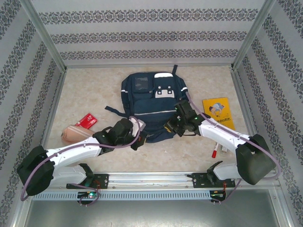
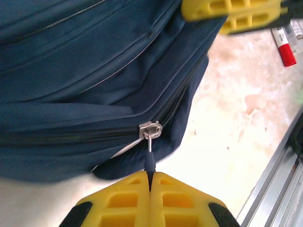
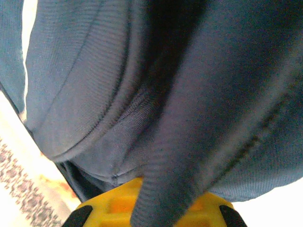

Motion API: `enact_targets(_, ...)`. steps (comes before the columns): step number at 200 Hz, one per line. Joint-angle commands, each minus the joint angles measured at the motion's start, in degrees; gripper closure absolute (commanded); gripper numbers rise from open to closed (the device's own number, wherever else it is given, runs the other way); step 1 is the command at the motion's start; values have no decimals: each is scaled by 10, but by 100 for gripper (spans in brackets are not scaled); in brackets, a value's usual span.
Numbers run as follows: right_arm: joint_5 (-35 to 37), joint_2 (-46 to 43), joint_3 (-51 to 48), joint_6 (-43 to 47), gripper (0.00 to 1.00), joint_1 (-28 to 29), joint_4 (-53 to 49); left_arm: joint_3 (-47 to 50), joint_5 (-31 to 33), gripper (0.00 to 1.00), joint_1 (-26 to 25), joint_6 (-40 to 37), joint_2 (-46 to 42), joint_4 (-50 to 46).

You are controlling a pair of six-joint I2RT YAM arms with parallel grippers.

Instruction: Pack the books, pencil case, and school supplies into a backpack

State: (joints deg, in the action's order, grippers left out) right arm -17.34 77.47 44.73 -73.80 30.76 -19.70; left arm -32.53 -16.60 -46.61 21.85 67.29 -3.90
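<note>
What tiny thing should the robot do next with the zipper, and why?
Probably slide the zipper along its track. The left gripper is shut on the dark pull tab of the silver zipper slider, and the right gripper pinches a fold of the large navy-blue fabric backpack, steadying it. The bag looks closed, so nothing can go in yet.

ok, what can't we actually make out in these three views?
- Top view: the marker is half hidden under the right arm, and the print on the red packet is too small to read.
- Right wrist view: the backpack fabric is close and blurred. Which part the right gripper pinches is unclear.
- Left wrist view: the left gripper is shut on the zipper pull. The bag's own fabric hides its inside.
</note>
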Motion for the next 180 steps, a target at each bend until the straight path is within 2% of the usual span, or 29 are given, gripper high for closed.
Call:
enact_targets(1, 63, 6, 8, 66, 100, -23, -19, 14, -59, 100, 5, -15, -10, -16)
enact_targets(34, 50, 9, 19, 94, 100, -22, -20, 10, -76, 100, 5, -4, 12, 18)
enact_targets(46, 54, 9, 15, 100, 100, -23, -17, 6, -54, 100, 5, -15, 15, -2)
enact_targets(86, 12, 47, 17, 148, 100, -65, -1, 49, 86, 100, 7, -24, 6, -31)
enact_targets(100, -6, 64, 25, 163, 100, -84, -4, 65, 107, 100, 8, -27, 1, -22)
enact_targets(116, -33, 72, 31, 163, 100, -98, -2, 68, 103, 100, 8, -34, 6, -15)
enact_targets(121, -40, 73, 34, 164, 94, -99, -5, 65, 93, 100, 8, -36, 9, -9)
enact_targets(131, -47, 70, 45, 171, 69, -97, -25, 56, 67, 100, 8, -40, 18, 6)
enact_targets(136, -45, 66, 51, 177, 64, -94, -40, 51, 52, 100, 8, -40, 23, 16)
enact_targets(161, 17, 20, 65, 156, 44, -54, -129, 17, -47, 100, 7, -32, 66, 64)
enact_targets(180, 26, -29, 44, 75, 38, -12, -136, -10, -85, 100, 3, -1, 96, 93)
